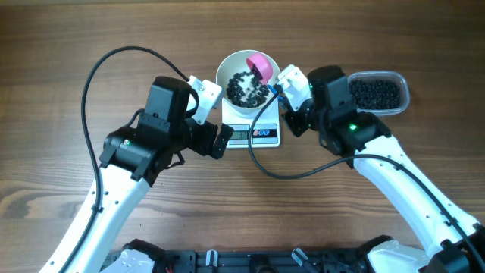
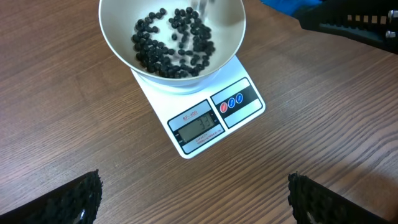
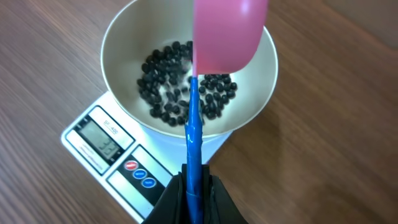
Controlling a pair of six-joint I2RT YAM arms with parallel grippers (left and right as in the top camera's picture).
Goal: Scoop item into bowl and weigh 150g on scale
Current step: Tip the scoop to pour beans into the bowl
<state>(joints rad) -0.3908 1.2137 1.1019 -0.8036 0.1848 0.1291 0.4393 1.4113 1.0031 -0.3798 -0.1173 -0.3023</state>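
The left gripper (image 2: 196, 199) has its jaws wide and holds nothing, near the scale (image 1: 254, 135). The white bowl (image 1: 225, 70) sits on the scale, with black beans (image 1: 246, 89) inside. Above the bowl, the right gripper (image 3: 194, 193) pinches the pink scoop (image 3: 227, 31). More beans lie in the tub (image 1: 403, 92).

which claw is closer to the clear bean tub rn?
Right. The right claw sits between bowl and tub, gripping the pink scoop by its handle; left claw is open, beyond the scale.
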